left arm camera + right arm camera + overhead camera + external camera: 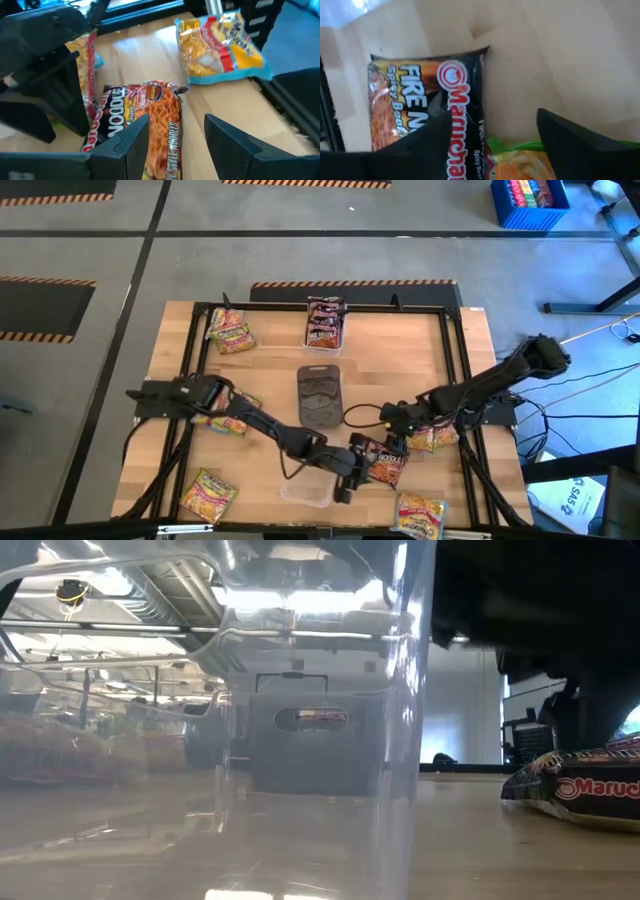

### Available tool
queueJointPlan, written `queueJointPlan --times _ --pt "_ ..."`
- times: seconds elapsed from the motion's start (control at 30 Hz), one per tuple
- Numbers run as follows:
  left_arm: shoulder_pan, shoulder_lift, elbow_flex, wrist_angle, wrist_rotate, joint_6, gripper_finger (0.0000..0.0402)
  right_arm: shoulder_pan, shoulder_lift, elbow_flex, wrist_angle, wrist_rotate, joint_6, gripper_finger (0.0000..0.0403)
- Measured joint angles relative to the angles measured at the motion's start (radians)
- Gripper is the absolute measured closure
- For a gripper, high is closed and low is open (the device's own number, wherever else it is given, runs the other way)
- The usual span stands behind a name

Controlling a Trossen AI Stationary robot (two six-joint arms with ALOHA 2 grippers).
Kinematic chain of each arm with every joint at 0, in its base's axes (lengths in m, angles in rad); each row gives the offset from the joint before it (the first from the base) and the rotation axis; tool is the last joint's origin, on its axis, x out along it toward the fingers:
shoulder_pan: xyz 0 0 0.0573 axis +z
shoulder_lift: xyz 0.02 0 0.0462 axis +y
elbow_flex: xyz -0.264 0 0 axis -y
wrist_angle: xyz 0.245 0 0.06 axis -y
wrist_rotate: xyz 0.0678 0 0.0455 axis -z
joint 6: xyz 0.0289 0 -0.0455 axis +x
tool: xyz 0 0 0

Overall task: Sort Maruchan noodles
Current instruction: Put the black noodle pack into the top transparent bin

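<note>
Dark brown-red flat plastic Maruchan noodle packet [387, 461] on wooden worktop [265, 375], between end effectors; left end effector [347, 478] spread, nearest, beside its long edge; right end effector [392, 420] spread, just above.

a dark noodle packet [427, 107] printed with flames and orange noodles lies flat on the pale wooden table [560, 55], its red-and-white brand lettering running along one edge. just beside it, at the frame's edge, shows part of a green-and-orange packet [520, 162]. the right gripper [495, 145] has its two dark fingers [425, 145] spread apart, one over the dark packet, the other over bare wood, with the green-and-orange packet showing in the gap between them.
</note>
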Motion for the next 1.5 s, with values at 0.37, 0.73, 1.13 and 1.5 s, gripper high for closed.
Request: queueJointPlan --times 0.37,0.73,1.13,1.5 --pt "0.037 0.084 0.059 -0.012 0.008 -0.024 0.0220 0.000 0.059 0.001 0.023 -0.160 -0.004 0.0075" --pt "0.072 0.092 0.060 -0.076 0.015 -0.065 0.0220 0.000 0.094 0.000 0.127 -0.235 -0.003 0.0075" --pt "0.041 0.093 0.060 -0.075 -0.073 -0.020 0.0220 -0.001 0.110 -0.001 0.261 -0.224 -0.024 0.0080" --pt "0.015 0.094 0.059 -0.054 -0.201 0.044 0.0220 0.000 0.109 -0.001 0.295 -0.230 -0.030 0.0197"
